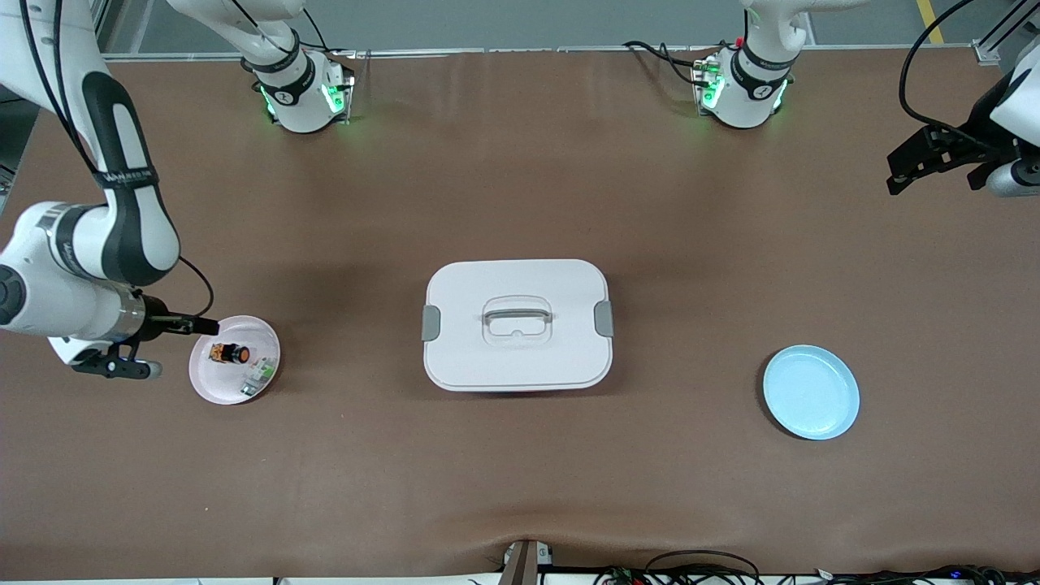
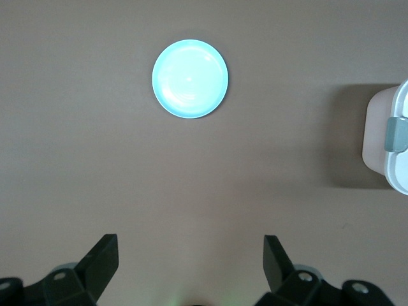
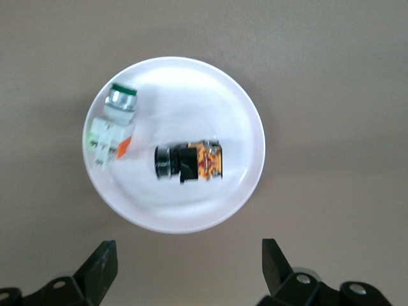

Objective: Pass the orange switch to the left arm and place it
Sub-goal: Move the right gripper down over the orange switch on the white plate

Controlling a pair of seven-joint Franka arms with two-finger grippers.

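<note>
The orange switch [image 1: 230,354] [image 3: 189,162], black with an orange cap, lies on its side on a pink plate [image 1: 213,387] [image 3: 191,83] toward the right arm's end of the table. My right gripper [image 1: 142,345] [image 3: 189,248] hovers just beside that plate, open and holding nothing. The white box [image 1: 487,361] [image 2: 382,137], with grey clips and a lid handle, stands mid-table between the two plates. Over the table at the left arm's end, my left gripper [image 1: 926,158] [image 2: 191,245] is raised high, open and holding nothing.
A white-and-green component [image 1: 258,378] [image 3: 111,124] shares the pink plate with the switch. A blue plate [image 1: 811,392] [image 2: 190,78] sits toward the left arm's end. Both arm bases stand along the table edge farthest from the front camera. Cables lie at the nearest edge.
</note>
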